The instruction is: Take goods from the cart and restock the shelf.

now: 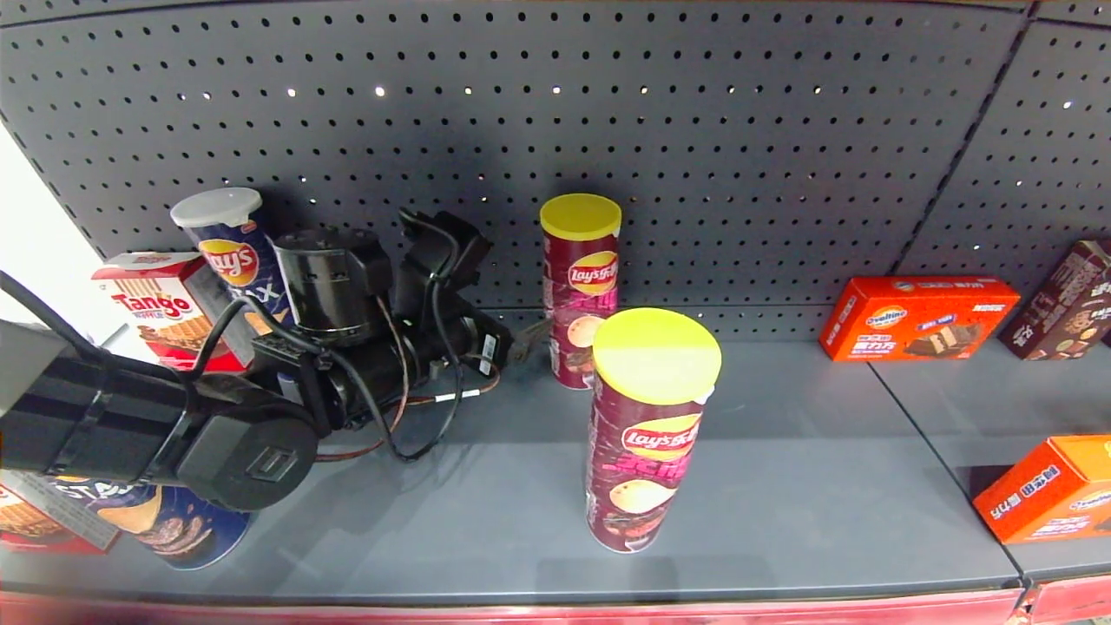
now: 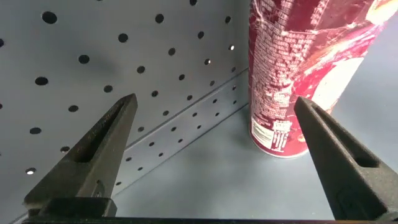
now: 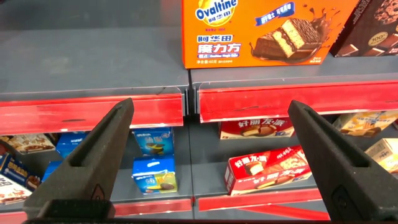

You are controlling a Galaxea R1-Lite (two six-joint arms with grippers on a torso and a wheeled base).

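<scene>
- On the shelf [image 1: 781, 486], the rear can [image 1: 580, 286] stands close to the back panel [image 1: 694, 130]; the front can [image 1: 647, 434] stands before it, slightly right.
- The left gripper [image 2: 214, 102] is just left of the rear can.
- Farther left, a third can [image 1: 233, 252] stands behind the arm [image 1: 174, 425], with a wafer box [image 1: 161, 304] at its left.
- At the right, a flat box [image 1: 916, 317] lies near the panel; another box [image 1: 1046, 486] lies nearer the front, farther right.

Dark grey perforated back panel [image 1: 694, 130]

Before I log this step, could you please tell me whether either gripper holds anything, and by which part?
Nothing is held: the left gripper and the right gripper both have open, empty jaws.
</scene>
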